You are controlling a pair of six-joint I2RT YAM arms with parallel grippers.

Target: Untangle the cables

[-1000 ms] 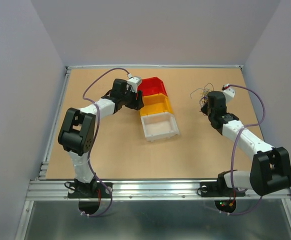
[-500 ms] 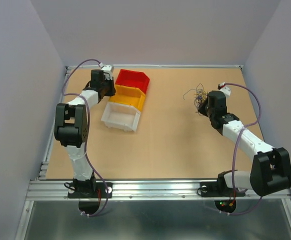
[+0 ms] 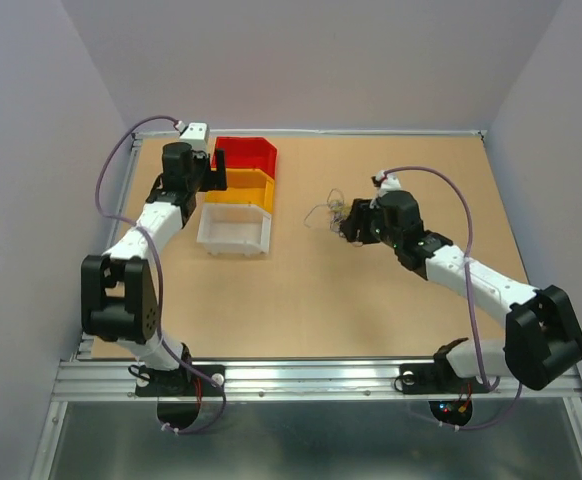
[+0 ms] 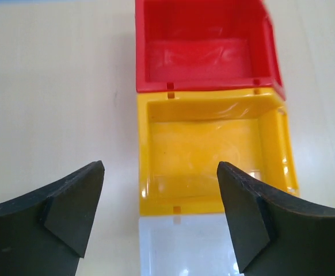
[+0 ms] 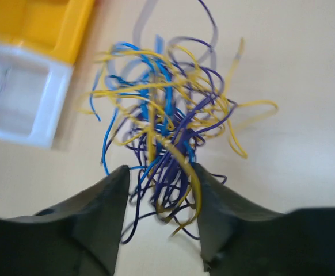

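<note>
The cables [image 3: 325, 214] are a loose clump of thin yellow, purple and blue wires hanging above mid-table, right of the bins. My right gripper [image 3: 346, 225] reaches the clump from the right. In the right wrist view the cables [image 5: 167, 115] hang between the parted fingers of the right gripper [image 5: 159, 172]. The lower strands lie in the gap, and a bare gap shows beside the left finger. At the far left my left gripper [image 3: 215, 172] is open over the bins. In its wrist view the left gripper [image 4: 160, 172] has wide jaws with nothing between them.
Three bins stand in a row at the back left: red [image 3: 246, 141], yellow [image 3: 261, 190] and white [image 3: 233, 246]. The left wrist view looks down into the same red [image 4: 208, 86], yellow [image 4: 210, 204] and white [image 4: 185, 247] bins. The table's raised frame runs close along their left.
The left arm shifted the bins toward the left edge and its jaws have opened wide. The right gripper carried the clump leftward to mid-table, and its fingers have parted.
</note>
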